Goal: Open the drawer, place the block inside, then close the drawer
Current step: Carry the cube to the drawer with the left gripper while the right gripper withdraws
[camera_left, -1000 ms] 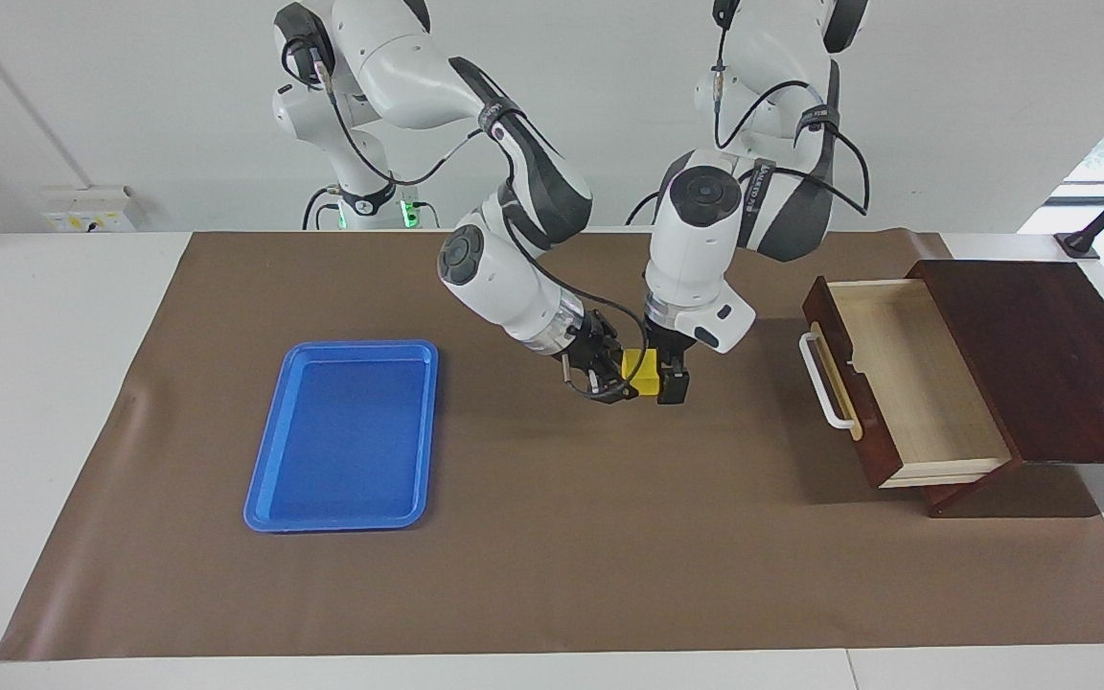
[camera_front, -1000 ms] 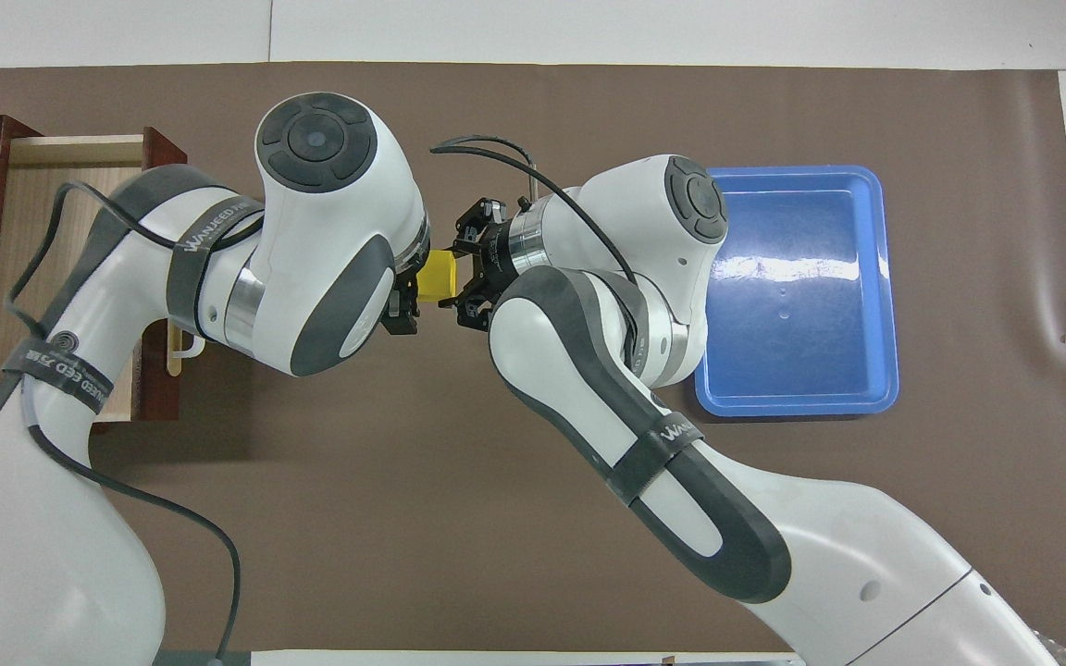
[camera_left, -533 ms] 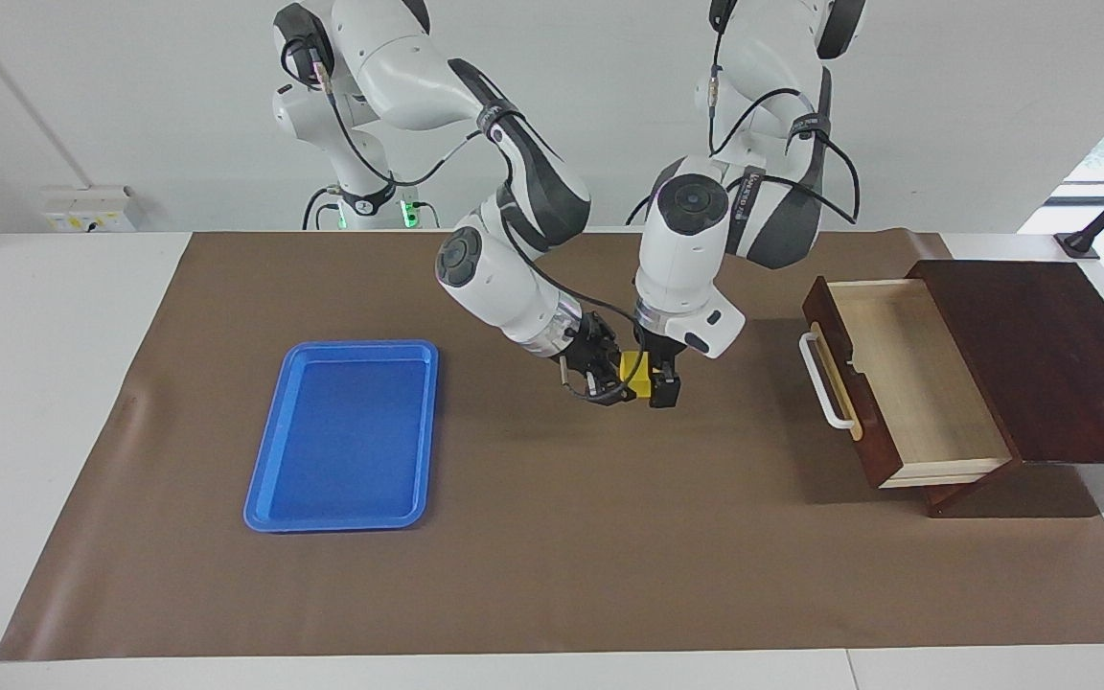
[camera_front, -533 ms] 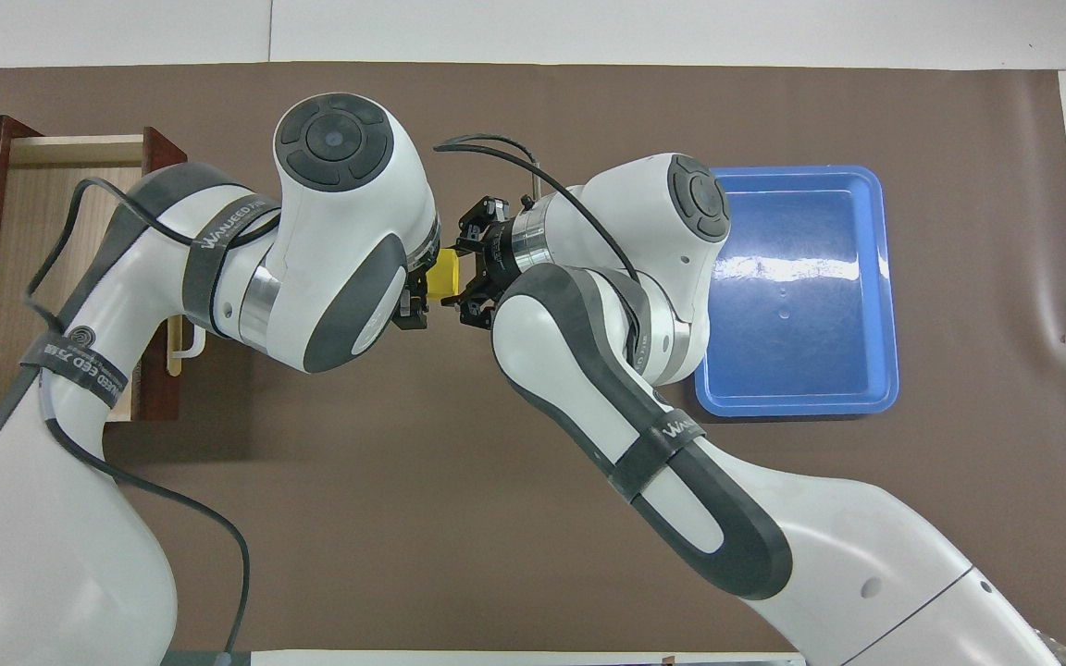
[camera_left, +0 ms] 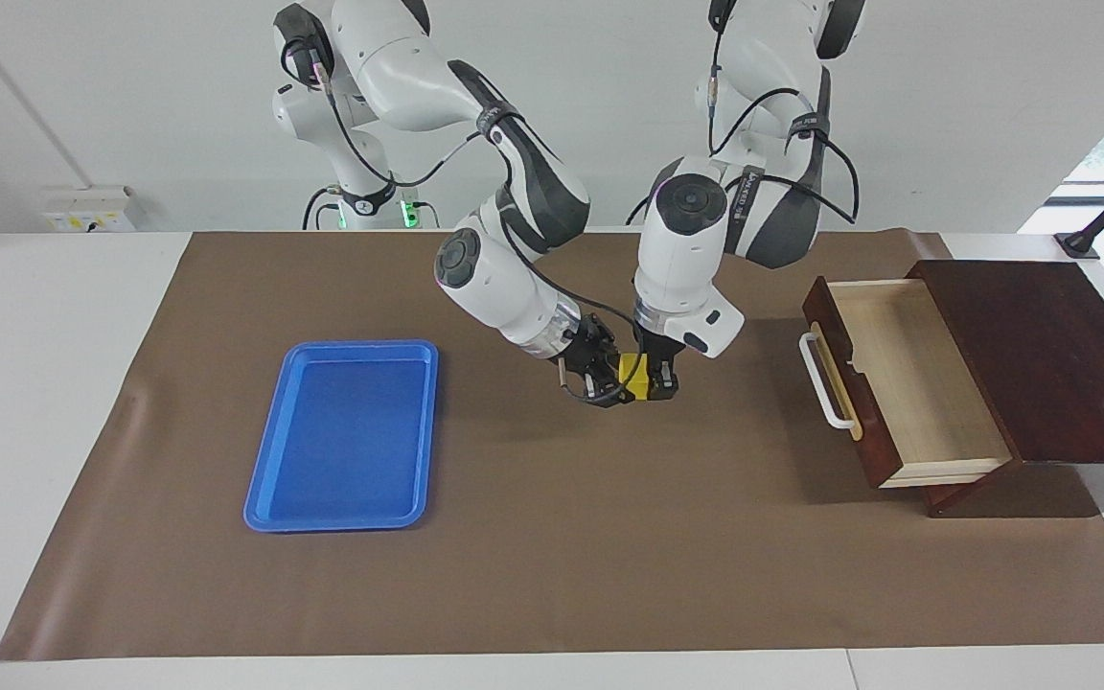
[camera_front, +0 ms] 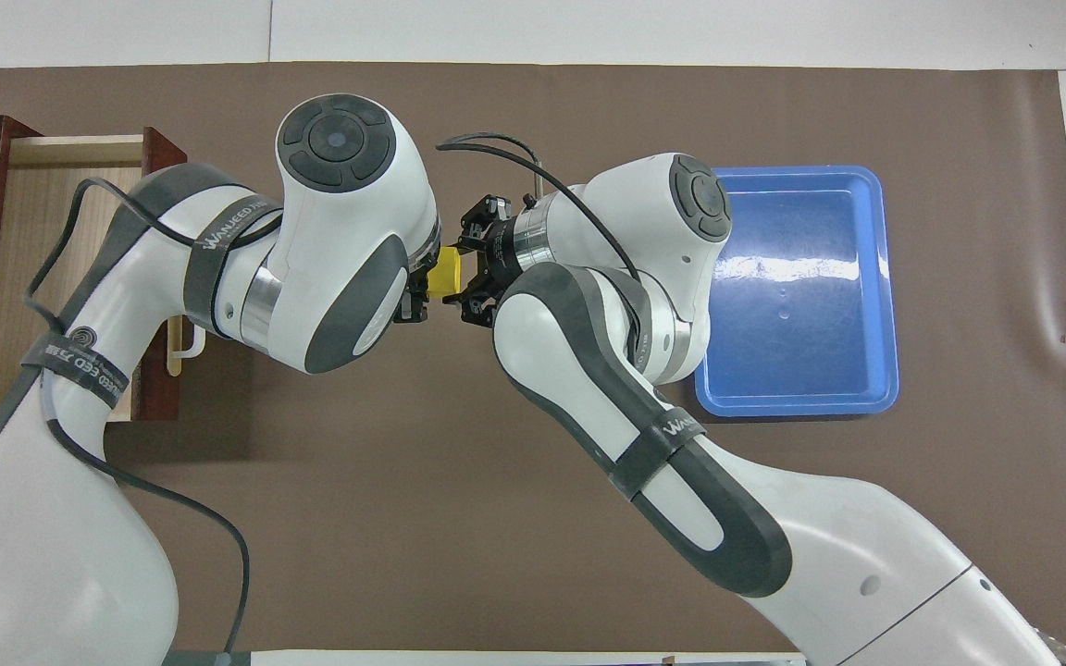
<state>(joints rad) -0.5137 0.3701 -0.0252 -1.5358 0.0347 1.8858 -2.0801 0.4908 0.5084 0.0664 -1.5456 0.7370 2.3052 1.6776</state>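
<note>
One high camera faces the robots across the table (camera_left: 54, 383); another looks steeply down from their end, sharing it.

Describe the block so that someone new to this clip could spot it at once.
Start at the brown mat and find where the two white arms meet above its middle. Between the right pincer and the left pincer sits the small bright yellow cube, the only yellow thing, far smaller than the blue rectangular tray.

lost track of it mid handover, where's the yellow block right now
The block is up in the air over the brown mat, between the right end effector and left end effector, midway between blue tray and open drawer.
</note>
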